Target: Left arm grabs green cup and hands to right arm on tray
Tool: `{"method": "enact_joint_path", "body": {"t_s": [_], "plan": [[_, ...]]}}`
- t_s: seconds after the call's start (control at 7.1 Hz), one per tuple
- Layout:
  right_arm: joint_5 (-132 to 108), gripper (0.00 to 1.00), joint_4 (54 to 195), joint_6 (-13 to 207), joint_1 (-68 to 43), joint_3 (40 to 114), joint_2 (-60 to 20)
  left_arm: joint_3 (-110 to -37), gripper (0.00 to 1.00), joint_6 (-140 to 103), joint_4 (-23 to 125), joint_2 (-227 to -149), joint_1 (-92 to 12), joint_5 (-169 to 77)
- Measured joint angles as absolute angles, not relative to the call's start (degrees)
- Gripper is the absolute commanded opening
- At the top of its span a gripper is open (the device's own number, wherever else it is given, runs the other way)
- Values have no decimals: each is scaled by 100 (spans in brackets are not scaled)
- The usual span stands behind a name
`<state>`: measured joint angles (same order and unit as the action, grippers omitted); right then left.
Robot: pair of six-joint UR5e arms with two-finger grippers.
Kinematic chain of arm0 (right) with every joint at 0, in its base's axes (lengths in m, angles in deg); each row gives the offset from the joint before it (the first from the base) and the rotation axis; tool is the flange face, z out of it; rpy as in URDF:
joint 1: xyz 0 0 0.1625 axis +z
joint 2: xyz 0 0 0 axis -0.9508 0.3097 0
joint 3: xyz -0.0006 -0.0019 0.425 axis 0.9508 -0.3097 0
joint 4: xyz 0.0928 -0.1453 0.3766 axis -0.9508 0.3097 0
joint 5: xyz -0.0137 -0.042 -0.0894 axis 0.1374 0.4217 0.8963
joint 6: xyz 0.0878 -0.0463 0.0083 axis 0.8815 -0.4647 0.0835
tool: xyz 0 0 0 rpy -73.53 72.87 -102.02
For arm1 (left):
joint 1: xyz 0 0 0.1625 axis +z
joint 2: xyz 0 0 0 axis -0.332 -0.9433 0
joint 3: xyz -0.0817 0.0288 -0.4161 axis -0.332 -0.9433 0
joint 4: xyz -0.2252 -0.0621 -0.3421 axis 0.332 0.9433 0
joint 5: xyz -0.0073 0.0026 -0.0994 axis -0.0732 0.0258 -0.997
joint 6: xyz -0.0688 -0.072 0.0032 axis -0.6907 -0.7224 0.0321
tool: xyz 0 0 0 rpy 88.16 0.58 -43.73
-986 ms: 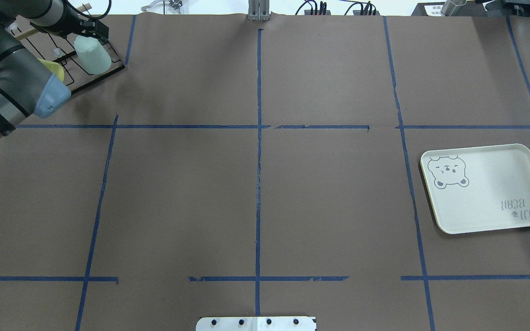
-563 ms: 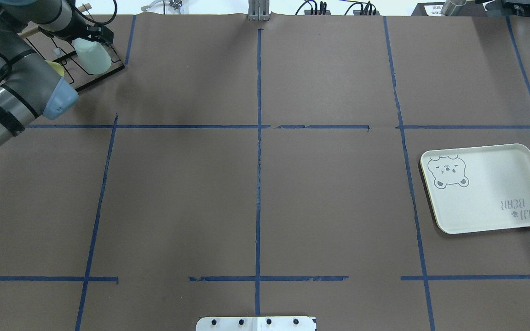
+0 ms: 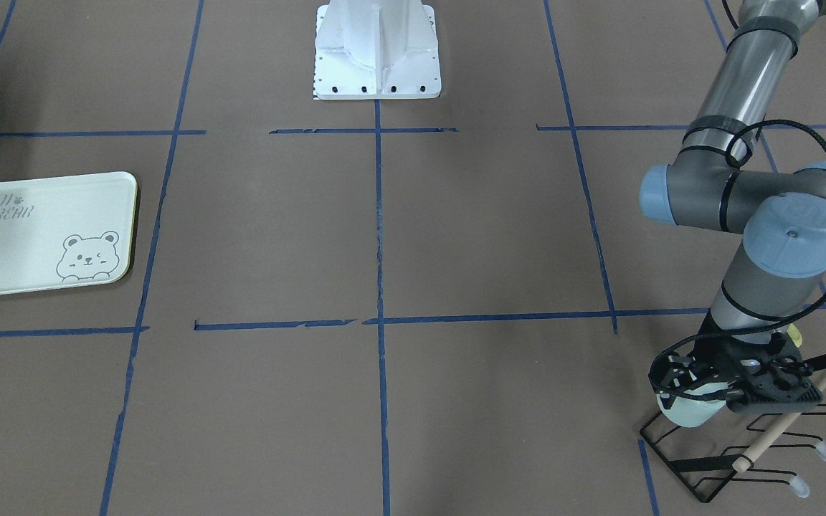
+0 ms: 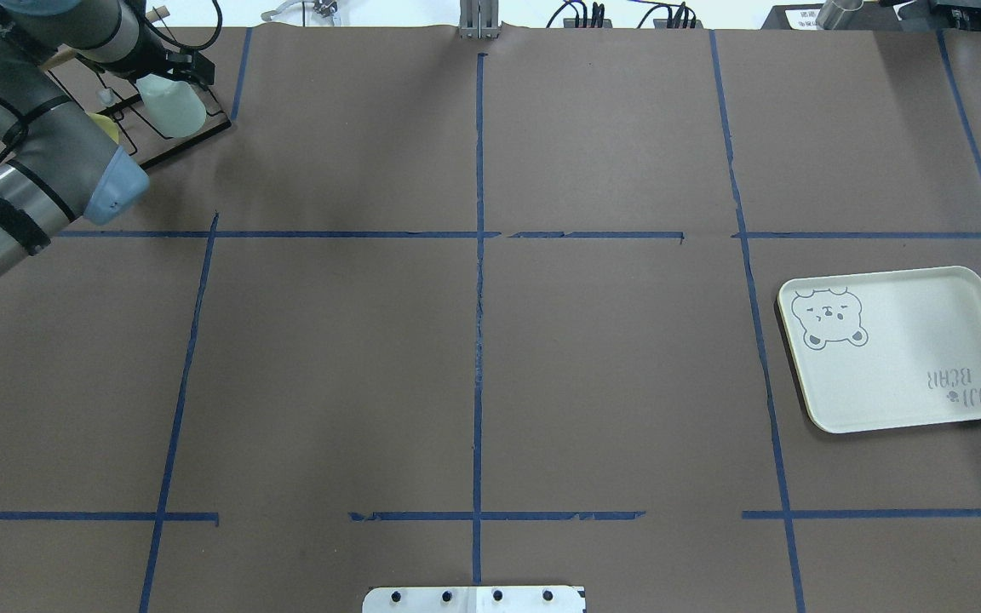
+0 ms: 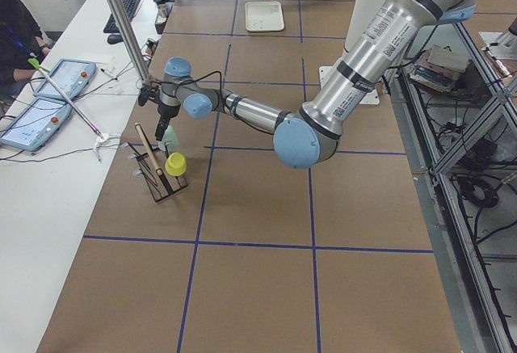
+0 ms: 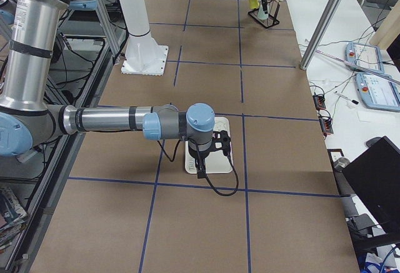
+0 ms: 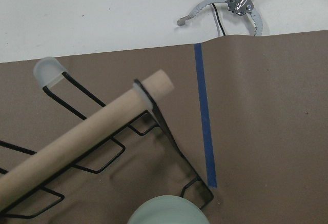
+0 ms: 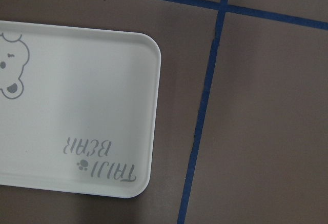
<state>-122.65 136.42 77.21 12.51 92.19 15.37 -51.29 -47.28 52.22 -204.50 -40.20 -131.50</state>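
The green cup [image 4: 172, 109] sits mouth-down at the end of a black wire rack [image 4: 194, 136] at the table's far left corner. It also shows in the front-facing view [image 3: 692, 412], and its base shows at the bottom edge of the left wrist view [image 7: 166, 211]. My left gripper [image 3: 696, 395] is lowered over the cup with its jaws on either side, and looks open. The tray [image 4: 903, 349] lies flat at the right and holds nothing. My right gripper [image 6: 209, 154] hovers over the tray [image 8: 92, 90]; it is open.
A yellow cup [image 4: 107, 128] sits on the same rack behind my left forearm. A wooden rod [image 7: 87, 137] runs along the rack's top. The robot's white base plate [image 3: 377, 64] is at the near middle edge. An operator and tablets [image 5: 48, 94] are beyond the table's far edge.
My left arm has barely moved and its gripper is still over the green cup. The cup has stayed on the rack. The tray has not moved.
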Motion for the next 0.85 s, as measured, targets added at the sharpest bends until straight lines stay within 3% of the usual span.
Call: {"method": "enact_joint_path", "body": {"t_s": [0.28, 0.42, 0.56, 0.7, 0.85], "plan": [[-12265, 100, 13642, 7721, 1251, 9217, 1538, -5136, 100, -4713, 5215, -20415, -4020, -13166], [-12265, 100, 13642, 7721, 1252, 9218, 1538, -5140, 79, -4709, 5206, -20410, -4020, -13179], [-12265, 100, 13642, 7721, 1253, 9219, 1538, -5147, 52, -4712, 5193, -20409, -4020, -13187], [-12265, 100, 13642, 7721, 1253, 9219, 1538, -5156, 38, -4721, 5177, -20409, -4020, -13193], [-12265, 100, 13642, 7721, 1254, 9219, 1538, -5177, 32, -4728, 5162, -20410, -4024, -13195]]}}
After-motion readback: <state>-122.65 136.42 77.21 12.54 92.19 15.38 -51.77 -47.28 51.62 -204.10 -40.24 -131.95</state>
